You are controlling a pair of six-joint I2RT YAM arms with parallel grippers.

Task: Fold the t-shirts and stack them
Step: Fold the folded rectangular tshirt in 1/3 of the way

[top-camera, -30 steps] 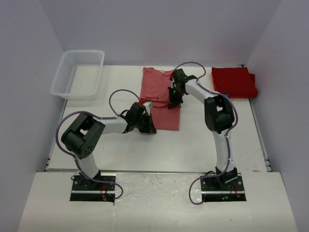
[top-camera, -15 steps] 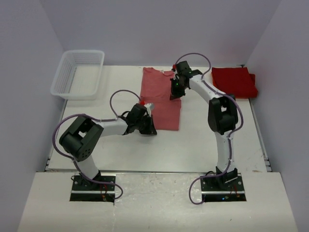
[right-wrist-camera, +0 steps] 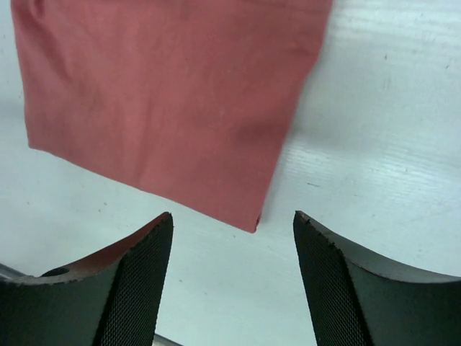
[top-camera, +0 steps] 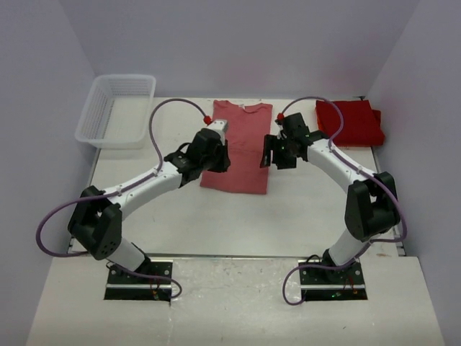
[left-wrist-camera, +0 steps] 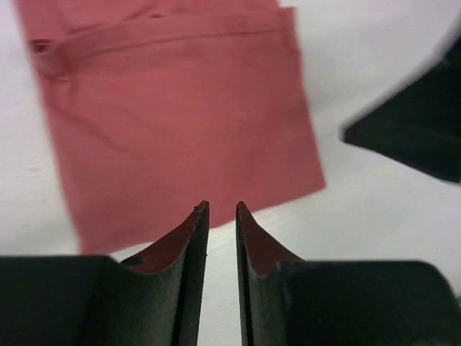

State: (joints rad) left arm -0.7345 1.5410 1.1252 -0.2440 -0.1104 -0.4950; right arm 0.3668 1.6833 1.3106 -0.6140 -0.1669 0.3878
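Note:
A faded salmon-red t-shirt (top-camera: pixel 243 155) lies flat as a long rectangle in the middle of the table. My left gripper (top-camera: pixel 218 153) hovers over its left part. In the left wrist view the gripper (left-wrist-camera: pixel 222 207) stands narrowly open above the shirt's (left-wrist-camera: pixel 180 122) near edge, nothing between its fingers. My right gripper (top-camera: pixel 271 154) hangs at the shirt's right edge. In the right wrist view it (right-wrist-camera: pixel 233 216) is wide open above bare table, just off a corner of the shirt (right-wrist-camera: pixel 166 94). Deep red folded t-shirts (top-camera: pixel 349 121) are stacked at the back right.
A white mesh basket (top-camera: pixel 115 109) stands at the back left. The table's (top-camera: pixel 216 223) front strip lies between the shirt and the arm bases. The other gripper's dark body (left-wrist-camera: pixel 421 133) shows at the right of the left wrist view.
Both grippers, shut a second ago, now stand open, off the cloth. The left arm has stretched out toward the shirt's left side. The right gripper has risen from the shirt's middle fold to the right edge.

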